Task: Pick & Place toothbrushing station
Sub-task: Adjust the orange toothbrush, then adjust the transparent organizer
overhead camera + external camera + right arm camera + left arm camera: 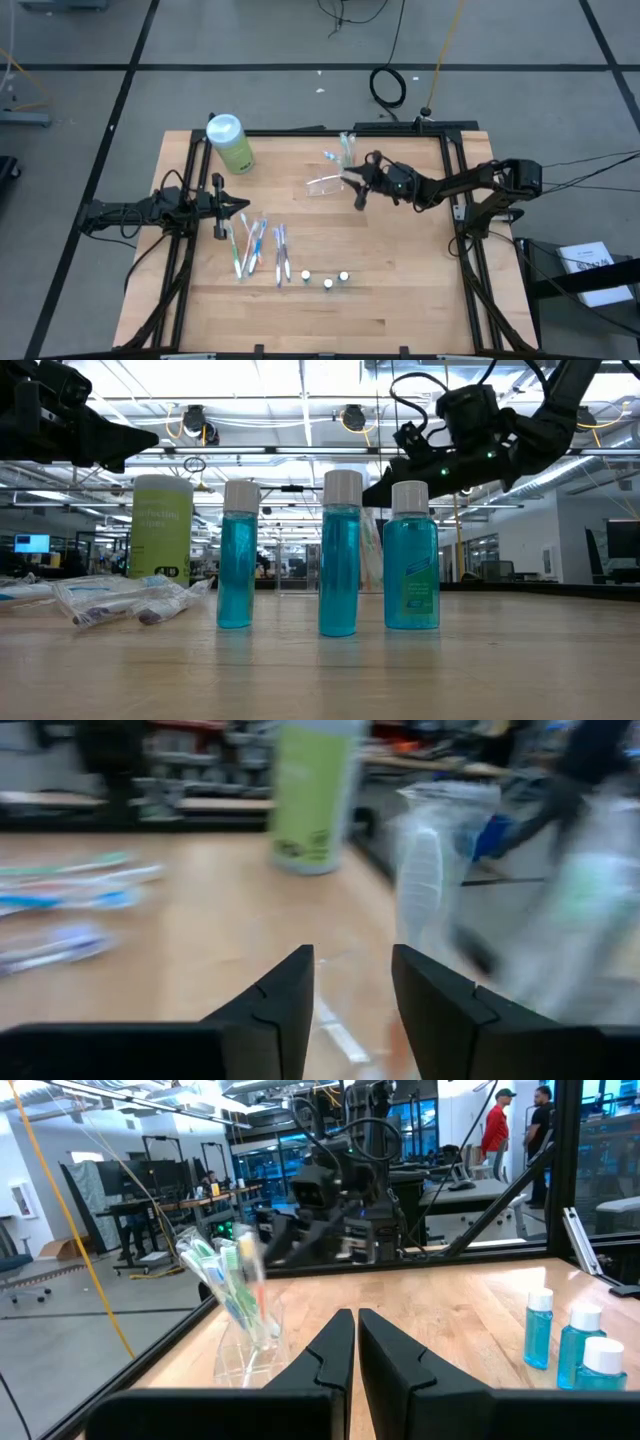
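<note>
The clear plastic holder (325, 185) sits on the table, right of centre and toward the far side. It also shows in the left wrist view (252, 1355). Clear-wrapped toothbrushes (345, 148) stand in it, near the far edge. My right gripper (352, 182) is open, well above the table at the holder's right side. A clear edge of the holder (335, 1025) lies between its fingers in the right wrist view. My left gripper (238, 207) is shut and empty at the table's left. My right gripper stands at the holder's right edge, fingers level and pointing toward the table's left. I cannot tell whether they touch the holder.
A light-green bottle with a white cap (230, 142) stands at the far left. Several wrapped toothbrushes (255, 245) lie left of centre. Three small blue bottles (327, 280) stand toward the near edge. A black frame (455, 170) borders the table.
</note>
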